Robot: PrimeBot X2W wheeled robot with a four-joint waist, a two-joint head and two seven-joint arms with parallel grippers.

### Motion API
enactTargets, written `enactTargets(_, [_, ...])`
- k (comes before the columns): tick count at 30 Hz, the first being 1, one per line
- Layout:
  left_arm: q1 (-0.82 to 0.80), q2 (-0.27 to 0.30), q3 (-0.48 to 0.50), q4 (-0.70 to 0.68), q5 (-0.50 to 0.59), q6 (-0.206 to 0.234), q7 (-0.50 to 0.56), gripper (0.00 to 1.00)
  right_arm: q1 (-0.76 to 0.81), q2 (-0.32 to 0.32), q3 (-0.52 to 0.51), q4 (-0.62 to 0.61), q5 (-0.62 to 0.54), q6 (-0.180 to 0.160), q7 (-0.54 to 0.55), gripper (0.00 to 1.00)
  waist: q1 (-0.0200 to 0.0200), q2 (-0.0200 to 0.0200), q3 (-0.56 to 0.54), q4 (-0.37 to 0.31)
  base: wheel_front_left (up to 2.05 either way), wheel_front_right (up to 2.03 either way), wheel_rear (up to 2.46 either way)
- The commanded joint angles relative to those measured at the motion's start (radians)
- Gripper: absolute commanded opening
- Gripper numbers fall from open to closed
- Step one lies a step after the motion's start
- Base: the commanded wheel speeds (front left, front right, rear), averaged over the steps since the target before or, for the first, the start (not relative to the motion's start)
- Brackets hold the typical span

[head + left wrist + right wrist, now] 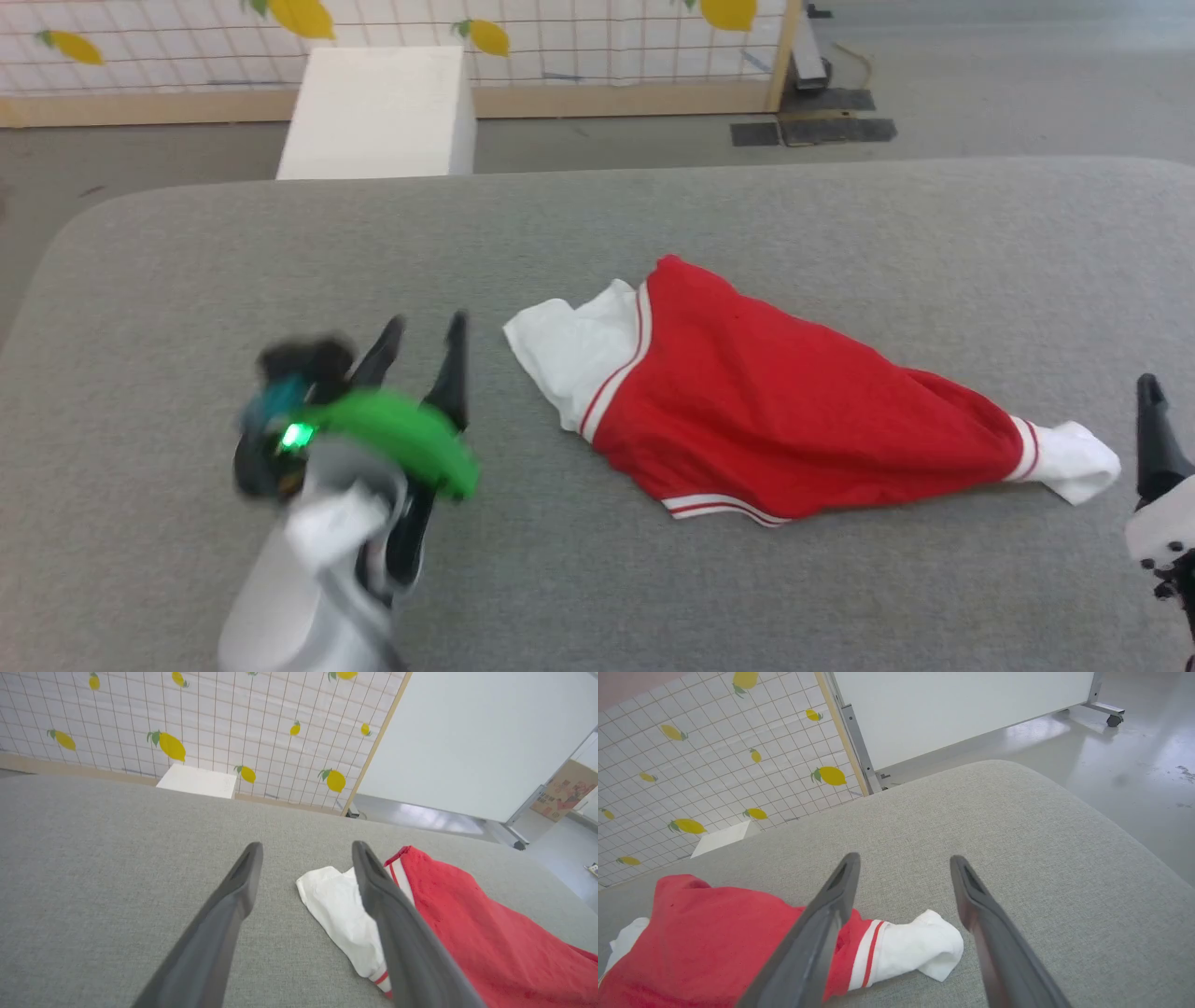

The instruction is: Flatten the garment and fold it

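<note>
Left gripper hovers over the grey table at seven o'clock in the head view, fingers spread wide, nothing in them. Just off at its three o'clock lies the garment, a crumpled red heap mid-table, one white sleeve pointing to nine o'clock, the other sleeve to four. At the right edge, the right gripper gapes open and empty, near that second sleeve.
</note>
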Motion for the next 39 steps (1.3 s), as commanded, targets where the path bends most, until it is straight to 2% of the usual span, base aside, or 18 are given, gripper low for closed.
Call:
enactTargets(1, [-0.071,-0.003,-0.019,0.033,-0.001,0.004,0.052,1.00,0.015,0.001,0.015,-0.013,0.012,-0.001,-0.013,1.00,0.0000,-0.0001,0.019,-0.033,0.00,0.00,0.00])
enactTargets(4, [-0.199,-0.006,-0.055,0.133,0.009,0.016,0.193,1.00,0.024,0.002,0.045,-0.021,0.026,-0.001,-0.020,1.00,0.0000,-0.0001,0.041,-0.065,0.00,0.00,0.00])
enactTargets(10, [-0.412,0.000,-0.091,0.388,0.018,0.103,0.554,1.00,0.012,0.002,0.107,-0.011,0.045,-0.001,-0.033,1.00,0.0000,-0.0001,0.098,-0.145,0.00,0.00,0.00])
enactTargets(12, [-0.459,0.017,-0.105,0.433,0.036,0.117,0.613,1.00,0.008,0.002,0.122,-0.007,0.048,-0.001,-0.039,1.00,0.0000,-0.0001,0.119,-0.168,0.00,0.00,0.00])
enactTargets(20, [-0.535,0.072,-0.169,0.543,0.093,0.123,0.760,1.00,0.000,0.002,0.144,-0.006,0.029,-0.001,-0.063,1.00,0.0000,-0.0001,0.185,-0.219,0.00,0.00,0.00])
enactTargets(26, [-0.511,0.062,-0.181,0.581,0.077,0.104,0.783,1.00,-0.011,0.002,0.152,-0.007,0.032,-0.001,-0.074,1.00,0.0000,-0.0001,0.206,-0.216,0.00,0.00,0.00])
enactTargets(27, [-0.508,0.061,-0.181,0.584,0.074,0.103,0.778,0.56,-0.014,0.002,0.156,-0.008,0.031,-0.001,-0.073,1.00,0.0000,-0.0001,0.208,-0.214,0.00,0.00,0.00])
enactTargets(28, [-0.505,0.059,-0.178,0.584,0.069,0.101,0.768,0.00,-0.017,0.002,0.158,-0.009,0.031,-0.001,-0.073,1.00,0.0000,-0.0001,0.210,-0.210,0.00,0.00,0.00])
enactTargets(32, [-0.501,0.050,-0.135,0.576,0.022,0.095,0.714,0.00,-0.024,0.002,0.162,-0.011,0.024,-0.001,-0.073,1.00,0.0000,-0.0001,0.200,-0.184,0.00,0.00,0.00])
enactTargets(37, [-0.493,0.032,0.009,0.507,-0.110,0.088,0.576,0.00,-0.015,0.002,0.157,-0.011,0.008,-0.001,-0.065,1.00,0.0000,-0.0001,0.159,-0.131,0.00,0.00,0.00])
enactTargets(39, [-0.475,0.046,0.052,0.472,-0.140,0.085,0.523,0.00,-0.008,0.002,0.156,-0.011,-0.004,-0.001,-0.055,1.00,0.0000,-0.0001,0.135,-0.107,0.00,0.00,0.00])
